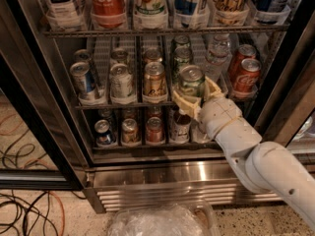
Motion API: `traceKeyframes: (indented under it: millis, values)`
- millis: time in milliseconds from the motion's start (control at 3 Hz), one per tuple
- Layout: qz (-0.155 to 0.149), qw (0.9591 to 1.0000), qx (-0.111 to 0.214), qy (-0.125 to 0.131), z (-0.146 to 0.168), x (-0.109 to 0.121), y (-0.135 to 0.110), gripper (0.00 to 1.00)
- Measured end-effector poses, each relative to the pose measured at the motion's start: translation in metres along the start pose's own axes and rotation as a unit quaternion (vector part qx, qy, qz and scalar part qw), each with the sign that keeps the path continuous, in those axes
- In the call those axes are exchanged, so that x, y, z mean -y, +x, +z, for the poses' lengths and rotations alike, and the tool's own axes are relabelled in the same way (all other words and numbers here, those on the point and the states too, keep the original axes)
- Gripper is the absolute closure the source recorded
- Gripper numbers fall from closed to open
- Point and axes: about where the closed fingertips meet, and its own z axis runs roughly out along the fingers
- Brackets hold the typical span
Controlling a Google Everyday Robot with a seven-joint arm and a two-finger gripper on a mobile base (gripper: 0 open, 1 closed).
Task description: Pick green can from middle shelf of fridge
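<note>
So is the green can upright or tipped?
Upright: the green can shows its silver top facing up, gripped by the claw at the front of the middle shelf.

The green can (191, 81) stands upright at the front of the middle shelf (98, 105), in the fourth lane from the left, its silver pull-tab top facing up and its pale green and white side towards the near edge. The gripper (197, 95) clasps its lower body, one cream finger on each side. The shelf is a grey wire rack with white lane dividers. It sits in the fridge (147, 173), which has a stainless steel base.
</note>
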Motion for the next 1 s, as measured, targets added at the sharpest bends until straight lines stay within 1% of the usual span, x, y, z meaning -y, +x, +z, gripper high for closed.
traceKeyframes:
  millis: [333, 667, 1000]
  values:
    - [-0.002, 0.9985, -0.014, -0.052, -0.015, -0.004, -0.003, 1.0]
    - [-0.002, 0.9936, -0.024, -0.11, -0.03, -0.014, -0.01, 1.0]
    - [0.003, 0.9855, -0.031, -0.167, -0.048, -0.037, -0.017, 1.0]
